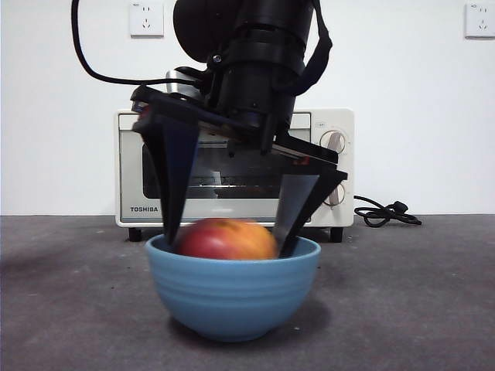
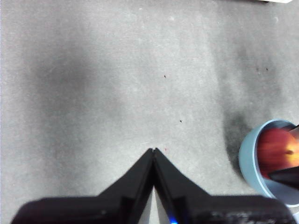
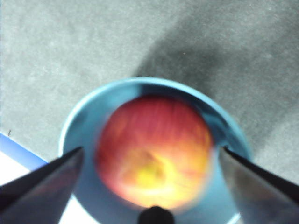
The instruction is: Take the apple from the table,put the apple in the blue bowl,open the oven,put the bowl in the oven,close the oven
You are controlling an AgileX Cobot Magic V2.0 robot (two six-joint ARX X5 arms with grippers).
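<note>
Release is the step in hand, as I judge it: the round red apple with yellow streaks [image 1: 227,239] already sits down inside the deep matte blue ridged bowl [image 1: 232,297], its crown just above the rim, and the right gripper [image 1: 229,236] hangs over the bowl with its two black fingers [image 1: 179,182] spread wide, one on each side of the apple, tips dipping inside the rim. In the right wrist view the apple [image 3: 155,156] fills the middle of the bowl [image 3: 77,119] with a gap of blue showing between it and each finger, so the fingers look open and clear of the fruit; the apple is blurred, which may mean that it is rocking. To do this well, the gripper should rise straight up out of the bowl without closing or swinging sideways, since a finger brushing the rim could tip or drag the bowl along the dark grey mottled bench [image 1: 69,309]. The cream-white toaster oven with dark glass door [image 1: 131,166] stands behind the bowl, door shut. The left gripper [image 2: 154,150] waits beside the bowl [image 2: 250,154], over bare bench, with its fingers pressed together on nothing.
</note>
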